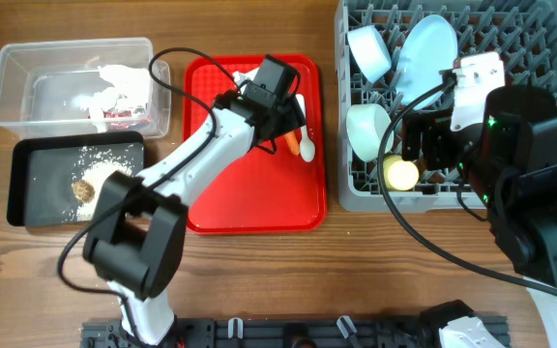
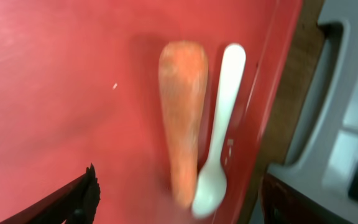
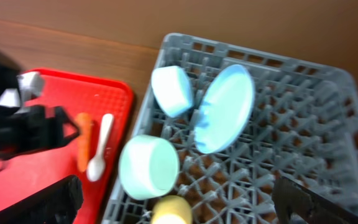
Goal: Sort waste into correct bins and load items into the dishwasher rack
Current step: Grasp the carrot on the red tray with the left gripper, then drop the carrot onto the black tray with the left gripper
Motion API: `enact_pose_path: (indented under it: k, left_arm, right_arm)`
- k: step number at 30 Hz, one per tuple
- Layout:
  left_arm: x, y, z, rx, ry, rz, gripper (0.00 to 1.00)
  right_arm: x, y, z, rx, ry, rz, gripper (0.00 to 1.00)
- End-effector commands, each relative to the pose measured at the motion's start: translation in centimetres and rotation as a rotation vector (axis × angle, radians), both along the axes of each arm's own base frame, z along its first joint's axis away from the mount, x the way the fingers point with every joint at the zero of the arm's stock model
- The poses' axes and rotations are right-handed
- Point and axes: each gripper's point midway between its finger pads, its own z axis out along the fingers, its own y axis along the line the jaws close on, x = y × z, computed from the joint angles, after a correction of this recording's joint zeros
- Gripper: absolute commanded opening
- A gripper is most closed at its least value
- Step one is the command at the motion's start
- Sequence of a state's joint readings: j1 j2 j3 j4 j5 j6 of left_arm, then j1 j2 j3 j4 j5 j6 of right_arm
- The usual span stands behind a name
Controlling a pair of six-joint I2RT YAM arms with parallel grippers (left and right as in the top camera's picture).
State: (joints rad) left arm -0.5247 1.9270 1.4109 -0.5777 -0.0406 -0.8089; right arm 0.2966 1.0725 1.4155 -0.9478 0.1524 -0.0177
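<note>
An orange carrot (image 2: 183, 118) and a white spoon (image 2: 219, 137) lie side by side near the red tray's right edge (image 1: 307, 208). My left gripper (image 2: 176, 205) is open above them, fingers apart on either side. The carrot (image 1: 291, 142) and spoon (image 1: 307, 147) also show overhead beside the left gripper (image 1: 278, 101). The grey dishwasher rack (image 1: 356, 198) holds a pale blue bowl (image 1: 368, 50), pale blue plate (image 1: 426, 58), pale green bowl (image 1: 368, 130) and yellow cup (image 1: 401, 173). My right gripper (image 3: 176, 208) is open above the rack, empty.
A clear plastic tub (image 1: 8, 87) at the far left holds white-and-red paper scraps (image 1: 114, 97). In front of it a black tray (image 1: 22, 193) holds white rice grains (image 1: 109, 159) and a brown food lump (image 1: 85, 189). The rack stands close to the red tray's right side.
</note>
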Motion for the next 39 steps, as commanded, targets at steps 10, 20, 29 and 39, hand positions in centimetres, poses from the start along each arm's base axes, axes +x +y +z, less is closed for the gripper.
enact_pose_path:
  k: [10,20,29,39]
  left_arm:
    - [1.4,0.1,-7.1,0.095,0.021,0.029,0.47]
    - [0.6,2.1,-7.8,0.134,0.089,0.053,0.11]
    - [-1.4,17.9,7.1,0.109,0.079,0.387,0.04]
    - [-11.0,39.1,4.8,0.155,0.254,1.102,0.04]
  right_arm:
    - [-0.2,2.3,-1.8,0.090,0.096,0.074,0.94]
    - [-0.4,2.2,-2.0,0.085,0.105,0.074,0.92]
    - [-0.4,2.2,-2.0,0.086,0.104,0.075,0.93]
    - [0.0,2.4,-2.2,0.087,0.110,0.077,0.93]
